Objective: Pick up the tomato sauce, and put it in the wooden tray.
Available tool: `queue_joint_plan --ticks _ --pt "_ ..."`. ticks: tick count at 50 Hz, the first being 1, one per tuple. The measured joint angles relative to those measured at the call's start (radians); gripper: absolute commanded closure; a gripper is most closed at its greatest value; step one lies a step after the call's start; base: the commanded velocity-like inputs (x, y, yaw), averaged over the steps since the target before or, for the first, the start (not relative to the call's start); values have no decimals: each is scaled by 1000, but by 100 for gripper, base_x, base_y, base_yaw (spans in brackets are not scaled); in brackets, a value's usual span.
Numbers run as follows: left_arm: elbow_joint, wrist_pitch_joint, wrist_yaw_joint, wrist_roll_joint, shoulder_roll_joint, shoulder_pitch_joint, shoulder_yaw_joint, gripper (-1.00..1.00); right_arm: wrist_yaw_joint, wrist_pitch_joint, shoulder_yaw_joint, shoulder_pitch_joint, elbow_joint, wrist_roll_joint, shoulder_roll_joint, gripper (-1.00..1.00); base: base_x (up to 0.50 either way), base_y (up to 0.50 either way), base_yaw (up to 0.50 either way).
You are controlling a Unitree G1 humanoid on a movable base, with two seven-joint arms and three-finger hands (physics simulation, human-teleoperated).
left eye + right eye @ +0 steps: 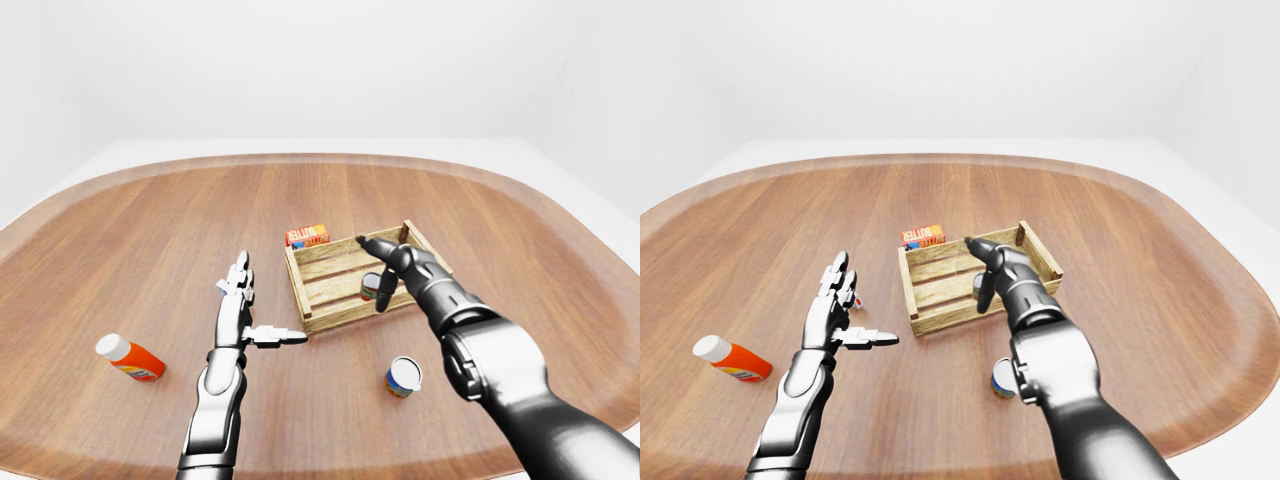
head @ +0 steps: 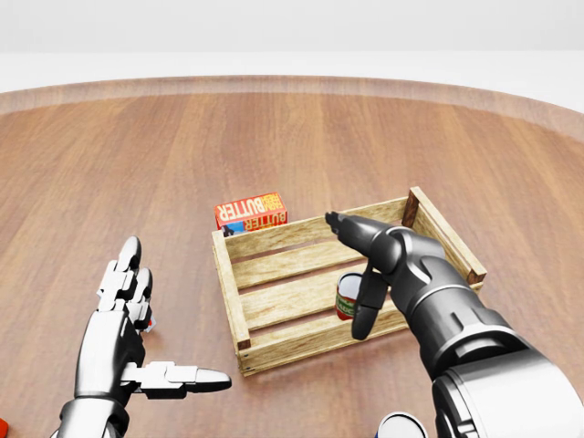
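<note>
The tomato sauce can, with a red and green label, stands upright inside the wooden tray, near its lower right side. My right hand is over the tray and open. Its index finger points up-left and its thumb hangs down just in front of the can, not closed round it. My left hand is open to the left of the tray, fingers up and thumb pointing at the tray's corner. It holds nothing.
A red butter box lies just above the tray's upper left corner. An orange bottle lies at the left. A blue-labelled can stands below the tray. A small object is partly hidden behind my left hand.
</note>
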Motion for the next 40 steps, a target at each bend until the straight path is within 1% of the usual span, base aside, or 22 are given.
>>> queue_joint_plan --ticks 16,22,27,40 --pt "1 0 0 0 0 0 0 -100 -4 1 -1 7 1 -9 -2 -100 0 0 0" --pt "1 0 0 0 0 -1 0 -100 -3 -5 0 2 0 -11 -4 -100 0 0 0" --pt "0 1 0 0 1 -1 1 -100 2 -23 1 -18 -2 -11 -11 -100 0 0 0" --pt "1 0 1 2 0 -1 0 -100 17 -85 10 -97 -17 -1 -50 -100 0 0 0"
